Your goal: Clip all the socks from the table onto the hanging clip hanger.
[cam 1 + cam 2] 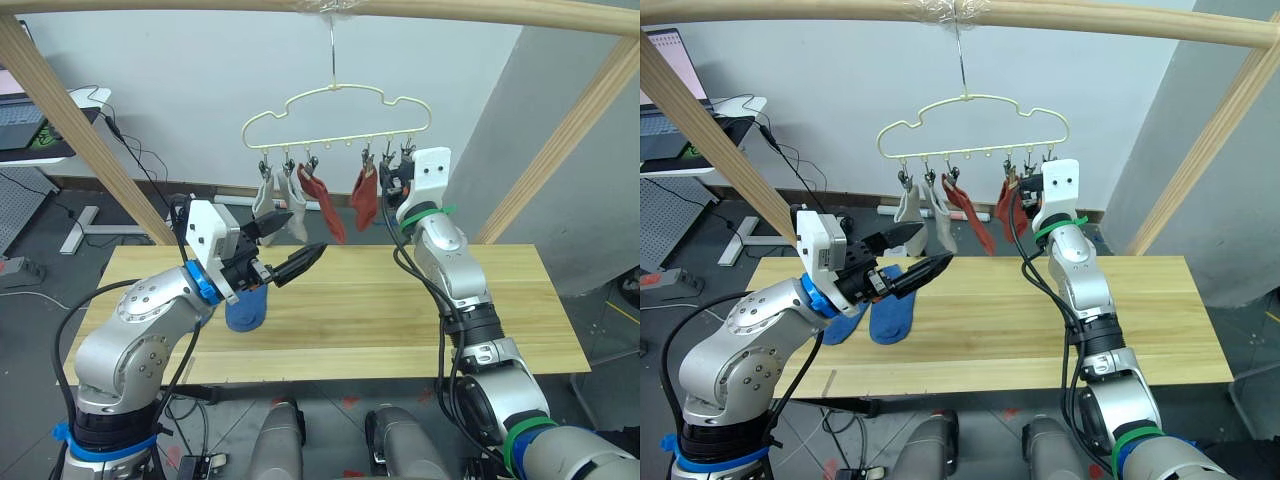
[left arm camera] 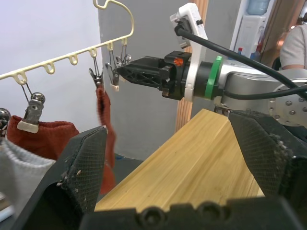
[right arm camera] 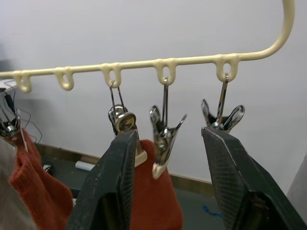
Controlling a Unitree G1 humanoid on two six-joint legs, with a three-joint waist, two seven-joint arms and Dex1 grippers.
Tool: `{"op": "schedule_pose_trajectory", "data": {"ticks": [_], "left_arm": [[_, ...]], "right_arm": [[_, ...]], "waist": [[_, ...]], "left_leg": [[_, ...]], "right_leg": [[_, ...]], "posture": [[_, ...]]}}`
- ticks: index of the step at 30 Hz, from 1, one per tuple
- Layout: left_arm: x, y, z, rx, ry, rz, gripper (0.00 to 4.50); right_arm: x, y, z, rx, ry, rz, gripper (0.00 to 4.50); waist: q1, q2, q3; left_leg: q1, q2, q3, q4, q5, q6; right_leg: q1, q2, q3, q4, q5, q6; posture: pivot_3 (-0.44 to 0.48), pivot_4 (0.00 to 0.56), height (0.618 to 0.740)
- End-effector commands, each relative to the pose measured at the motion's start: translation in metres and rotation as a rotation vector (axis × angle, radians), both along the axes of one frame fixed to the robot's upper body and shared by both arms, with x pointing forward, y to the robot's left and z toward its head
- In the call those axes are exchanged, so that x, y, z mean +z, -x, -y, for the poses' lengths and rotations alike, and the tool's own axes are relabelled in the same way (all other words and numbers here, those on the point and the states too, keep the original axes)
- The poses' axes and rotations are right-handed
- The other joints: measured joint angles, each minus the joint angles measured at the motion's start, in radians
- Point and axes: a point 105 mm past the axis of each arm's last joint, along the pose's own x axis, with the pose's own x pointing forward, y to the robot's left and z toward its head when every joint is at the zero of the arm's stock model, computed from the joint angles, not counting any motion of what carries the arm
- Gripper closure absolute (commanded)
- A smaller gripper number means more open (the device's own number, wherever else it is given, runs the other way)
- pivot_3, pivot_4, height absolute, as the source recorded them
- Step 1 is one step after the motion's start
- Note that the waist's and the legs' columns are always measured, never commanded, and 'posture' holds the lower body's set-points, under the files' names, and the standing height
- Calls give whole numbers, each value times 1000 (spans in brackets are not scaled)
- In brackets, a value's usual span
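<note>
Four socks clipped on clip hanger (image 1: 340, 118): two grey (image 1: 268, 203), two rust-red (image 1: 365, 198). Two blue socks (image 1: 890, 312) left on table (image 1: 1040, 325), approx 9 o'clock. Left gripper (image 1: 288, 245) spread, empty. Right gripper (image 3: 168, 158) spread round a free clip (image 3: 163, 136).

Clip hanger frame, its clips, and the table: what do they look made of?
Clip hanger: thin pale-yellow frame with a smooth satin sheen, probably coated wire; plastic is possible. Clips: bare metal, shiny grey with bright reflections and pale tips. Table: light yellowish wood, with plank seams and grain, matte finish.
</note>
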Motion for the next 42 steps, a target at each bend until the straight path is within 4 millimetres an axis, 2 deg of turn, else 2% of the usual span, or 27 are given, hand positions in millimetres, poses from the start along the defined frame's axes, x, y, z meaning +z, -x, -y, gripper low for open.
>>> {"op": "schedule_pose_trajectory", "data": {"ticks": [1,21,42], "left_arm": [[12,5,2,-14,11,52,0],[14,2,3,-8,11,55,0],[11,4,4,0,8,55,0]], "right_arm": [[20,-3,2,-17,-27,64,2276],[23,-18,-2,-46,-101,35,2276],[26,-24,-9,-41,-158,4,2276]], "waist": [[0,0,0],[3,0,0],[16,0,0]], "left_leg": [[0,0,0,0,0,0],[0,0,0,0,0,0],[0,0,0,0,0,0]], "right_leg": [[0,0,0,0,0,0],[0,0,0,0,1,-1],[0,0,0,0,1,-1]], "posture": [[109,221,740],[112,217,740],[125,221,740]]}}
